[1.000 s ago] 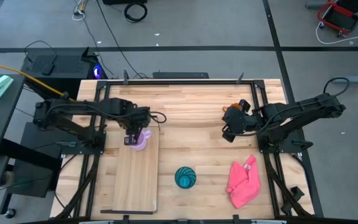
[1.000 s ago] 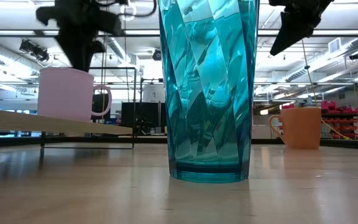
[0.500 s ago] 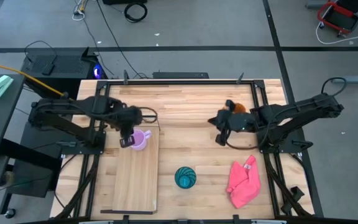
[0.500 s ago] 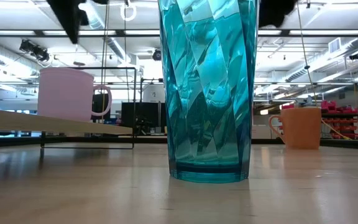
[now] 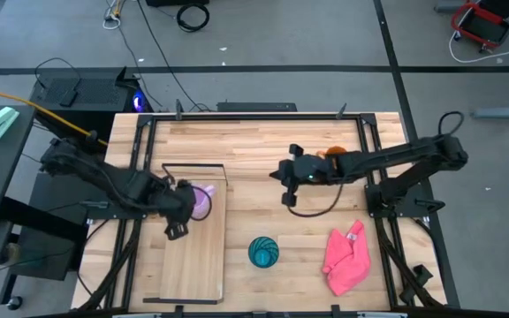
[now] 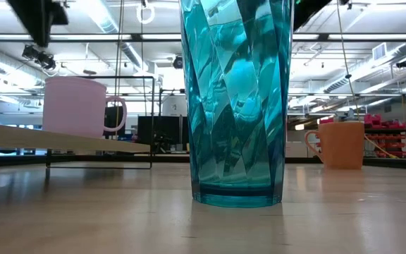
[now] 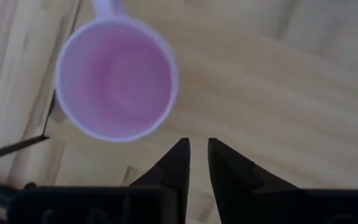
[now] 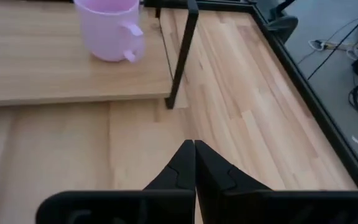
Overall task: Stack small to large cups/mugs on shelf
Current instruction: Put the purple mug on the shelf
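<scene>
The right pincer (image 5: 287, 185), clenched and empty, hangs over mid-worktop (image 5: 263, 150), with the orange mug (image 5: 335, 154) just behind it toward its arm's base. The left pincer (image 5: 176, 228), nearly closed and empty, hovers above the shelf (image 5: 188, 265) just beside the lilac mug (image 5: 201, 201). The teal cup (image 5: 263, 252) stands nearer the right pincer than the left.

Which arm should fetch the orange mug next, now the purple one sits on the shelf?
Right, probably. The right gripper hangs empty near the orange mug, on that mug's side of the table. The left gripper is over the shelf beside the purple mug, farther away.
</scene>
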`<act>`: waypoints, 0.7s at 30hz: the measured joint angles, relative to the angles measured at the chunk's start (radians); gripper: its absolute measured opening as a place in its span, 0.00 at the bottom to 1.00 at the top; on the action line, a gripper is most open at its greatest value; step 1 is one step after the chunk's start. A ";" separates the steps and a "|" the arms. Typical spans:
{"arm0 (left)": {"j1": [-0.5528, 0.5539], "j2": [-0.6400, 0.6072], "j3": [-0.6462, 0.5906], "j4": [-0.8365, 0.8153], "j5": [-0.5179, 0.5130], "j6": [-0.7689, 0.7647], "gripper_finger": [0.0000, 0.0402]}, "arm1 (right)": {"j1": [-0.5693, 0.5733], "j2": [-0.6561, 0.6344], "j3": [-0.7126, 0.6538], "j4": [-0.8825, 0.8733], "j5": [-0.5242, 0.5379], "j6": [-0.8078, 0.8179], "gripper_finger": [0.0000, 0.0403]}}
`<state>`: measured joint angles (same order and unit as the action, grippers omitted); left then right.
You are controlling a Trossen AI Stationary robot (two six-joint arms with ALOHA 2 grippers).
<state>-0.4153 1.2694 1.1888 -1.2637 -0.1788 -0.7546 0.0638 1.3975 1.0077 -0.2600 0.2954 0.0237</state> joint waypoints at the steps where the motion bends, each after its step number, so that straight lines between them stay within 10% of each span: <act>1: -0.008 0.000 -0.022 0.002 -0.021 -0.023 0.15 | -0.006 0.012 0.000 0.006 -0.012 -0.011 0.01; 21: -0.025 0.000 -0.254 0.214 -0.076 -0.124 0.07 | -0.088 0.228 0.048 0.389 -0.305 -0.072 0.00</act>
<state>-0.4400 1.2697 0.9348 -1.0497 -0.2547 -0.8791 -0.0243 1.6257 1.0560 0.1295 -0.0099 -0.0486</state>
